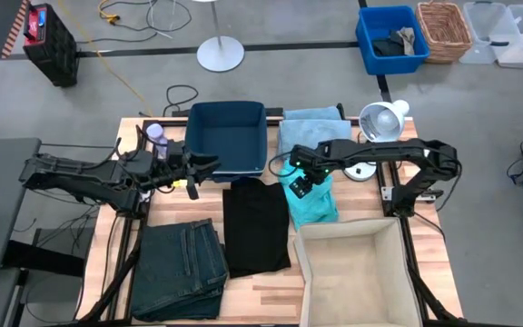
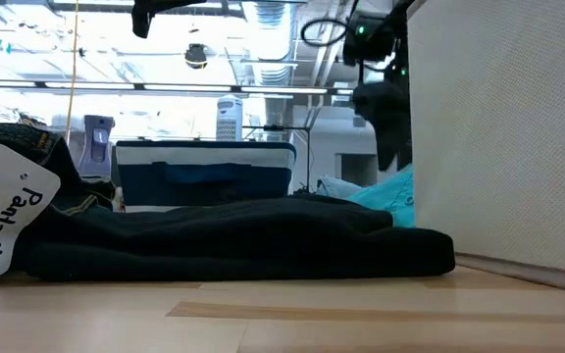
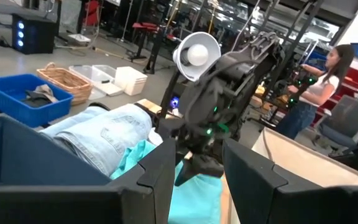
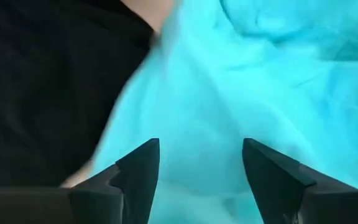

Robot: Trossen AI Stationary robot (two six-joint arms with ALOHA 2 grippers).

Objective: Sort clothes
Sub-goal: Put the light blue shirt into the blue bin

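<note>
**A:** Centre of the high view, where's the teal-green top point(image 1: 314, 202)?

**B:** Just right of the black shirt point(image 1: 255, 227), edges touching, with the beige fabric box point(image 1: 357, 272) below it. My right gripper point(image 1: 299, 188) hangs over its upper left edge, fingers point(image 4: 143, 167) apart, nothing between them, teal cloth right under.

**A:** Other garments?

**B:** Light blue denim piece point(image 1: 310, 130) sits above the top, beside the dark blue plastic bin point(image 1: 227, 136). Dark green-grey jeans point(image 1: 182, 270) are lower left, next to the shirt.

**A:** Left arm?

**B:** My left gripper point(image 1: 192, 173) is at the bin's lower left corner, fingers point(image 3: 160, 171) parted, holding nothing.
</note>
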